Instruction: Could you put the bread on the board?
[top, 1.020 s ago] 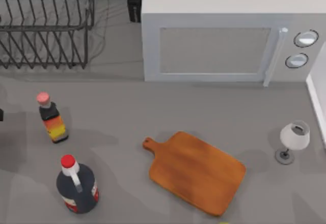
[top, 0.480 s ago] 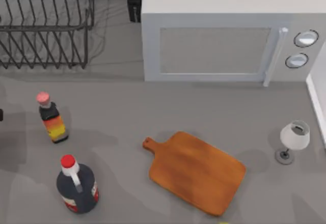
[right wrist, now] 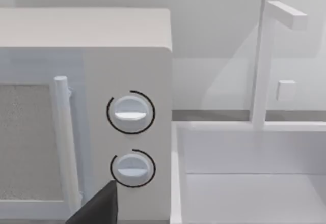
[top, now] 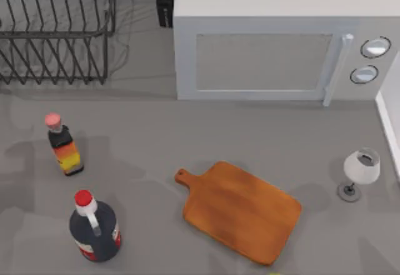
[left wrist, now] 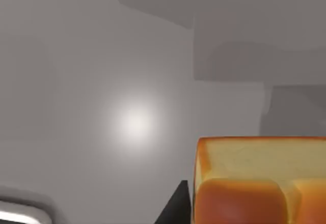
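**Bread being held at the left gripper, board lying bare**

A dark sliver that was sitting at the table's (top: 150,144) left edge a second ago is being seen there no longer, and the soft shadows on that side are being cast differently; everything else is being left as it was.

At the far left a wire dish rack (top: 56,31) is being kept at the back; in front of it a small bottle (top: 64,147) with an orange-yellow label is standing upright, and nearer still a large dark bottle (top: 94,228) with a red cap.

In the left wrist view the bread (left wrist: 260,178) is being shown close up above the grey table, pressed just beside a dark finger (left wrist: 175,208); the left gripper (left wrist: 239,219) appears to be clamped on it.

The board (top: 240,212) is lying flat right of centre, its knob handle pointing to the left, with nothing resting on it.

Behind it the microwave (top: 275,44) is standing with its door closed; a small white-shaded lamp is standing upright near the right edge.

The right gripper (right wrist: 99,208) is being held facing the microwave's two dials (right wrist: 130,113); whether it is parted or together cannot be told.
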